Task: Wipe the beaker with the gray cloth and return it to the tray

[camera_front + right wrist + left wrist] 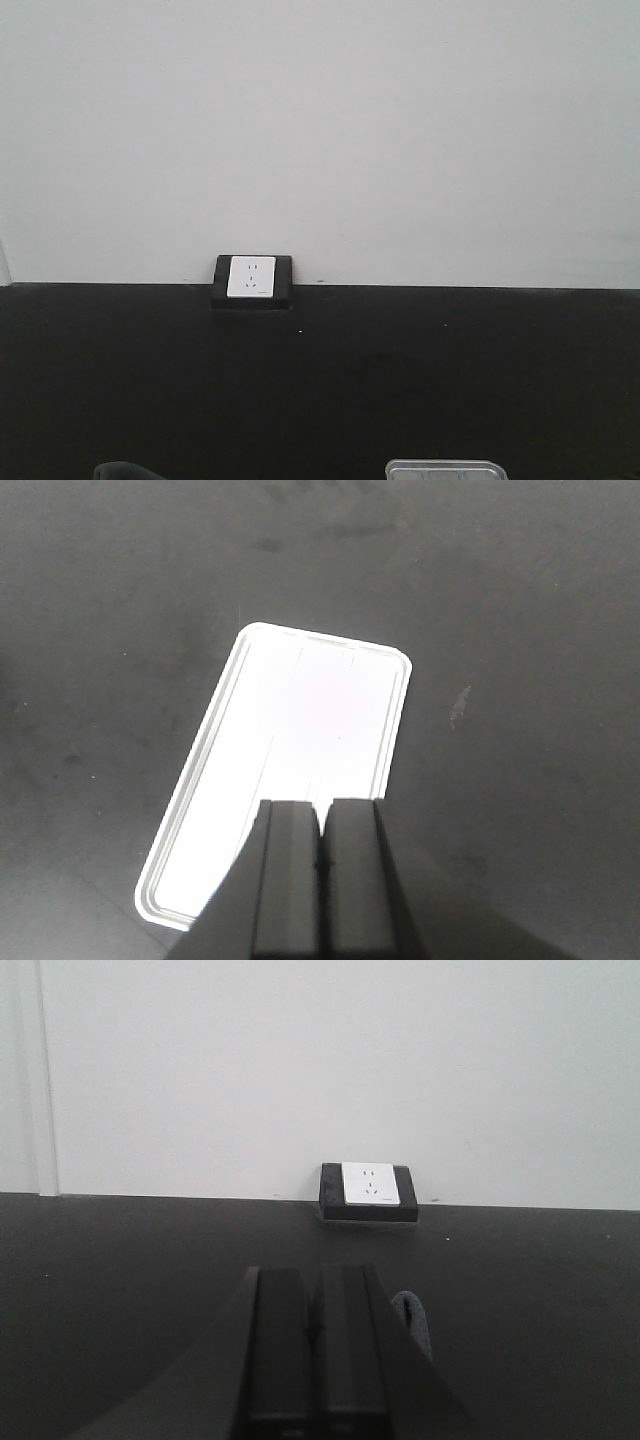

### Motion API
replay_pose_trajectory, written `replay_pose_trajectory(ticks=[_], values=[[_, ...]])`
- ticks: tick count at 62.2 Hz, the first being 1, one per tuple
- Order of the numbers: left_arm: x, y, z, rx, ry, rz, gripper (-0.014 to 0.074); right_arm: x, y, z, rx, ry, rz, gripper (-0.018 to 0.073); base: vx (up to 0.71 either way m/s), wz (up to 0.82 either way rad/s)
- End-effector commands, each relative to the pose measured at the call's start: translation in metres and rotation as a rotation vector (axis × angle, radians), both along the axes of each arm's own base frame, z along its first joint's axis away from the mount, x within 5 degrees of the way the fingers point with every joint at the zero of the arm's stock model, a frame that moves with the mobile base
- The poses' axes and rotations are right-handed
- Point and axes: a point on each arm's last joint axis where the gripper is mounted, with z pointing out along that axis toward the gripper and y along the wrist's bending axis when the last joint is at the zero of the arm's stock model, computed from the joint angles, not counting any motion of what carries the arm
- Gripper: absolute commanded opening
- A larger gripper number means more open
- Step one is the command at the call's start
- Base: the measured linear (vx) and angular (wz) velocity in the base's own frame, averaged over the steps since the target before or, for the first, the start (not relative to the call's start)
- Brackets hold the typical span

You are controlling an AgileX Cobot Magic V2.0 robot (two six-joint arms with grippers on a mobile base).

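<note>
Between the fingers of the right gripper no gap shows, the jaws pressed together on nothing, and directly beneath and ahead of it lies the white tray on the black table. The left gripper is likewise closed and empty; a small gray object, possibly the gray cloth, sits just right of its fingers, with a wall socket well beyond. The beaker cannot be located.

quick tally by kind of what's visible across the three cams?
Trays: 1, the white tray on the black table
Wall outlets: 1, the white outlet in a black frame
Grippers: 2, left gripper and right gripper, both shut
Beakers: 0 visible
Total: 4
</note>
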Motion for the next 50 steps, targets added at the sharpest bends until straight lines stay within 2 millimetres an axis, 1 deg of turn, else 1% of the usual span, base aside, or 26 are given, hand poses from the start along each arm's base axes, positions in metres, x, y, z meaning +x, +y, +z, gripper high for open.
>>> replay_pose_trajectory(ticks=[1, 26, 29, 35, 40, 48, 50], values=[[-0.001, 0.000, -0.001, -0.013, -0.081, 0.002, -0.0006, 0.003, -0.001, 0.015, 0.017, -0.099, -0.004, -0.0012, 0.00, 0.00], [-0.001, 0.000, -0.002, -0.013, -0.077, 0.002, -0.0006, 0.003, -0.001, 0.015, 0.016, -0.100, -0.004, -0.0012, 0.00, 0.00], [-0.001, 0.000, -0.002, -0.013, -0.077, 0.002, -0.0006, 0.001, -0.001, 0.016, 0.017, -0.109, -0.004, -0.0012, 0.00, 0.00], [-0.001, 0.000, -0.002, -0.013, -0.077, 0.002, -0.0006, -0.011, -0.006, 0.015, 0.027, -0.165, -0.015, -0.0012, 0.00, 0.00], [-0.001, 0.000, -0.002, -0.013, -0.077, 0.002, -0.0006, -0.028, -0.017, 0.013, 0.029, -0.301, -0.066, -0.0012, 0.00, 0.00], [-0.001, 0.000, -0.002, -0.013, -0.077, 0.002, -0.0006, -0.059, -0.035, -0.004, 0.001, -0.530, -0.168, -0.0011, 0.00, 0.00], [-0.001, 0.000, -0.002, -0.013, -0.077, 0.002, -0.0006, -0.064, -0.038, -0.014, -0.014, -0.562, -0.184, -0.0011, 0.00, 0.00]])
